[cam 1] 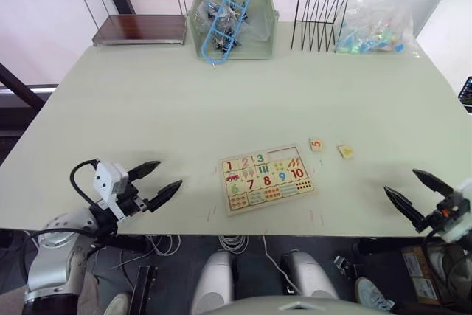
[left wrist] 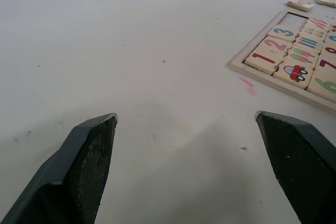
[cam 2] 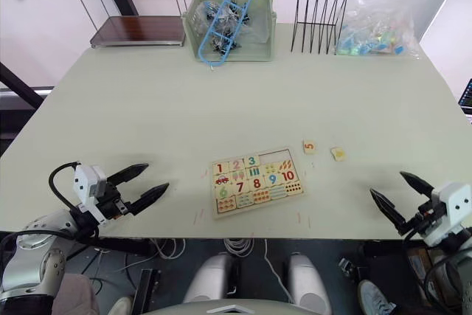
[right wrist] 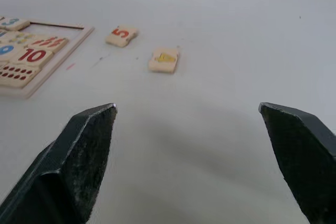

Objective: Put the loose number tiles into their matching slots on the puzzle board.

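Observation:
The puzzle board lies flat near the table's front edge, between my two grippers. Its top row holds tiles 1, 2 and 3, and the matching slots right of the 3 are bare wood. Two loose number tiles lie on the table just beyond the board's far right corner: a red 5 and one with a yellow digit. My left gripper hovers open left of the board, holding nothing. My right gripper is open and empty too, right of the board and nearer than the two tiles.
Along the far edge stand a two-tier wire shelf, a green bin with a blue frame and dark parts in it, a black wire rack and a clear bag of colourful bits. Small pink marks dot the table by the board.

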You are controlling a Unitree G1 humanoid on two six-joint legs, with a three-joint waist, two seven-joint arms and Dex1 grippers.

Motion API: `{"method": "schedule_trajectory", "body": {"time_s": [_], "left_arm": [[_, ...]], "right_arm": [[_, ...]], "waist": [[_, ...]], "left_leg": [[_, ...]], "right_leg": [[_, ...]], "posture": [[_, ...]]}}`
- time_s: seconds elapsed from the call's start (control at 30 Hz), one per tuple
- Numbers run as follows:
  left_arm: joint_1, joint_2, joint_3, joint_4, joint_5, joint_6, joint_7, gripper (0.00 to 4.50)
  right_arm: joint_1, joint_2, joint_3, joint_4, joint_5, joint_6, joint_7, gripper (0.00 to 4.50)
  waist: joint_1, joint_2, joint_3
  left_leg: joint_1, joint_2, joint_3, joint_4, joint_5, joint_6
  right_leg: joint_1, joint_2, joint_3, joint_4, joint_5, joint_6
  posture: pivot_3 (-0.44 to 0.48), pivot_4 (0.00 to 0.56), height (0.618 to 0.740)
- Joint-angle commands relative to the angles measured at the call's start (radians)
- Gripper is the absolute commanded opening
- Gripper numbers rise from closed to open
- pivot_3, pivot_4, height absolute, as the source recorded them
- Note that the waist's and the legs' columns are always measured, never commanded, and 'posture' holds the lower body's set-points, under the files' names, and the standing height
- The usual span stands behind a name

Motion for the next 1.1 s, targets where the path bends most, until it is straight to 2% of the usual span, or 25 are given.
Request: {"method": "schedule_trajectory", "body": {"time_s": [0.03,0.43,1.1], "left_arm": [[0.018,-0.004,0.036,-0.038,-0.007,-0.03,0.007,4.5],[-0.026,-0.005,0.012,0.031,0.025,-0.073,-0.018,4.5],[-0.058,-0.011,0.0,0.048,0.024,-0.089,-0.035,4.5]], "right_arm": [[0.022,0.007,-0.028,-0.024,0.03,-0.055,-0.001,4.44],[0.004,-0.011,-0.003,-0.004,0.031,-0.09,-0.006,4.44],[0.002,-0.002,0.023,0.065,0.023,-0.168,0.02,4.44]], "waist": [[0.0,0.0,0.0],[0.003,0.0,0.0],[0.002,0.0,0.0]], "left_leg": [[0.0,0.0,0.0,0.0,0.0,0.0],[0.0,0.0,0.001,0.0,0.0,0.0],[0.0,0.0,0.001,0.0,0.0,0.0]], "right_leg": [[0.0,0.0,0.0,0.0,0.0,0.0],[0.0,-0.001,0.0,0.0,0.0,0.0],[0.0,-0.001,0.001,-0.001,0.0,0.0]], "posture": [[0.0,0.15,0.74],[0.0,0.15,0.74],[0.0,0.15,0.74]]}}
